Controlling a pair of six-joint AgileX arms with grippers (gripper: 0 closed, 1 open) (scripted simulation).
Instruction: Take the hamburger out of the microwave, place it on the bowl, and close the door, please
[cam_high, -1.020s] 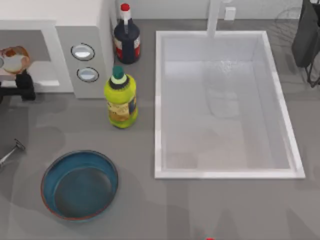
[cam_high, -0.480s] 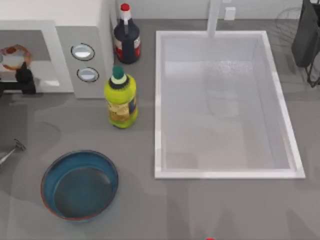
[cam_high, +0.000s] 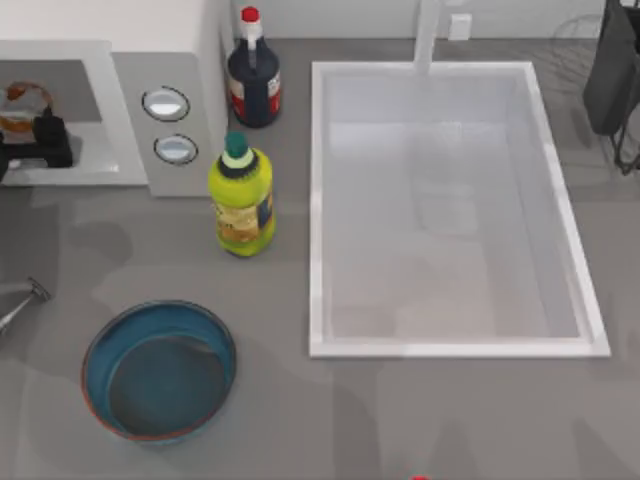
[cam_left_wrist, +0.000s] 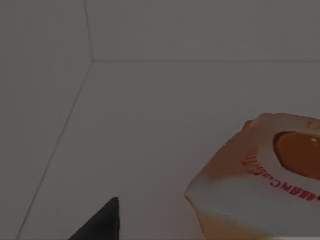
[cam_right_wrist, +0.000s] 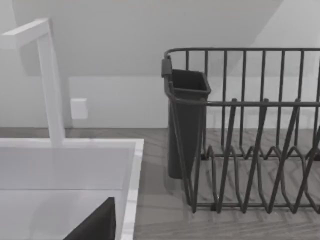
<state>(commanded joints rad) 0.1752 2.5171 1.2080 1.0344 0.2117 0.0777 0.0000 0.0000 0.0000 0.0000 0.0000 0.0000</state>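
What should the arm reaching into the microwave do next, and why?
Probably ease a little deeper and close on the hamburger. In the top view the left gripper is inside the microwave, right beside the hamburger. In the left wrist view the hamburger sits on the cavity floor, and in the top view the bowl is empty.

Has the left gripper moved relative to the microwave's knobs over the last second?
Yes. Against the fixed knobs, the left gripper has moved deeper into the microwave, toward the top view's upper edge, closing on the hamburger.
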